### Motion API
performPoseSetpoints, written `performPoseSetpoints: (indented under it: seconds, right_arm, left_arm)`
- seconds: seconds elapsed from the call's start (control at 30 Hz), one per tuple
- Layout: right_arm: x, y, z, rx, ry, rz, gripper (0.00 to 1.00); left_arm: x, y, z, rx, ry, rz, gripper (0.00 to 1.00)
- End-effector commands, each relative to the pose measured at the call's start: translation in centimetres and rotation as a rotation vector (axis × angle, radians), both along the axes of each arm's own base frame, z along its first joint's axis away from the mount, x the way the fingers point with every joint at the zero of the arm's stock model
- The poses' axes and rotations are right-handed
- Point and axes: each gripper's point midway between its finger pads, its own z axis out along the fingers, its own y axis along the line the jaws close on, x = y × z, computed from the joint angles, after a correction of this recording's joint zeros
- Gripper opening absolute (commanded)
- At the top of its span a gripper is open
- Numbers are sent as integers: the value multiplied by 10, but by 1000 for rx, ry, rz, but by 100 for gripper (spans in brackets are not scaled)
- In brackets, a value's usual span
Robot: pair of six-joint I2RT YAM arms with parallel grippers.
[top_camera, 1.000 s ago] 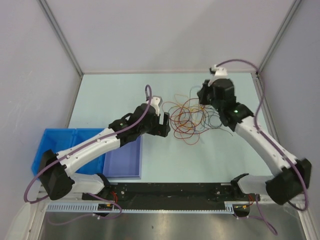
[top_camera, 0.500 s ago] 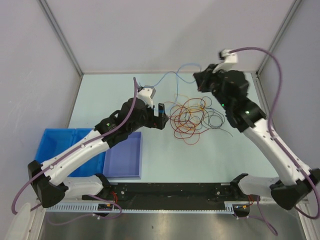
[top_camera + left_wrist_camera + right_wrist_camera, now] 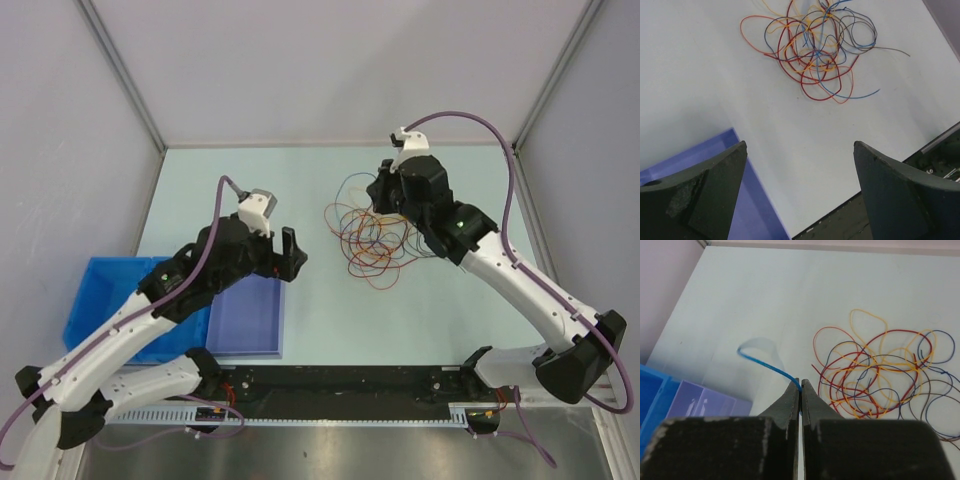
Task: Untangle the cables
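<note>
Nearest the arm bases, on the left of the tabletop [image 3: 330, 310], sat a blue bin [image 3: 100, 290] with a lavender tray [image 3: 250, 318] touching its right side. The left tool [image 3: 800, 147] hung over the tray's far right corner, its jaws spread wide with nothing between them. Its wrist view looked down on bare tabletop, with the tray's edge beneath the left finger.

Farther out and to the right, apart from that tool, the cables [image 3: 372, 238] lay on the tabletop right of centre. They formed one loose tangle of thin overlapping loops in red, orange, yellow, blue and dark purple. A few single loops strayed beyond the heap toward the left and the far side.

Over the far part of the tangle stood the right tool [image 3: 800, 384], its jaws pressed together on a blue strand [image 3: 765, 363]. That strand rose leftward out of the tips and curled into a small arc clear of the tabletop. Whether its other end ran back into the heap could not be told, since the fingers hid it.
</note>
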Motion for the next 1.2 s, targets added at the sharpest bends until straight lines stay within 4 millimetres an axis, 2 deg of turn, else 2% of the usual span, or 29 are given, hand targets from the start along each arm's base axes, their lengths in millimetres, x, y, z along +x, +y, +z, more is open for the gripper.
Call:
performPoseSetpoints:
  seconds: [0.0, 0.03, 0.1, 0.17, 0.2, 0.23, 0.3, 0.33, 0.37, 0.47, 0.5, 0.53, 0.67, 0.93, 1.0, 1.03, 1.13, 1.17]
  right_arm:
    - [11, -25, 25, -6, -56, -120, 0]
    - [14, -32, 25, -19, -57, -140, 0]
    - [13, -37, 28, -24, -60, -136, 0]
    - [9, -31, 30, -19, -61, -80, 0]
    - [4, -21, 29, -20, -59, -12, 0]
    - [0, -15, 28, -25, -57, 29, 0]
    - [-16, 3, 25, -27, -46, 157, 0]
    - [-20, 8, 24, -26, -44, 196, 0]
    - [-32, 17, 23, -19, -31, 273, 0]
    - [-47, 24, 21, -36, -28, 369, 0]
    - [-50, 25, 22, -38, -29, 388, 0]
    - [-52, 26, 21, -45, -32, 403, 0]
    - [-71, 36, 21, -34, -24, 520, 0]
    - [-91, 50, 22, -29, -27, 620, 0]
    - [-96, 53, 23, -23, -29, 644, 0]
    - [-98, 55, 24, -22, -30, 651, 0]
    - [-102, 56, 24, -25, -32, 658, 0]
    - [-103, 56, 25, -22, -33, 664, 0]
  left_arm:
    - [-7, 34, 11, 131, -12, 49, 93]
    - [-8, 46, 18, 173, -10, 83, 93]
    - [-3, 55, 28, 203, -43, 116, 93]
    - [-1, 40, 48, 125, -111, 59, 93]
    - [-2, 32, 57, 79, -140, 29, 93]
    - [-3, 13, 70, 3, -181, -50, 92]
    - [-3, -2, 77, -16, -248, -133, 91]
    - [-4, -11, 93, -45, -330, -192, 90]
    - [-5, -15, 96, -50, -360, -221, 88]
    - [-8, -27, 107, -26, -409, -316, 88]
    - [-9, -28, 118, -29, -425, -328, 88]
    - [-7, -34, 112, -2, -411, -356, 88]
    - [-18, -54, 114, -4, -425, -499, 88]
    - [-5, -69, 114, -4, -444, -505, 87]
    - [-2, -73, 110, -6, -440, -507, 84]
    - [0, -75, 109, -5, -437, -506, 81]
    - [3, -82, 103, 4, -419, -527, 47]
    - [4, -83, 101, 8, -414, -526, 32]
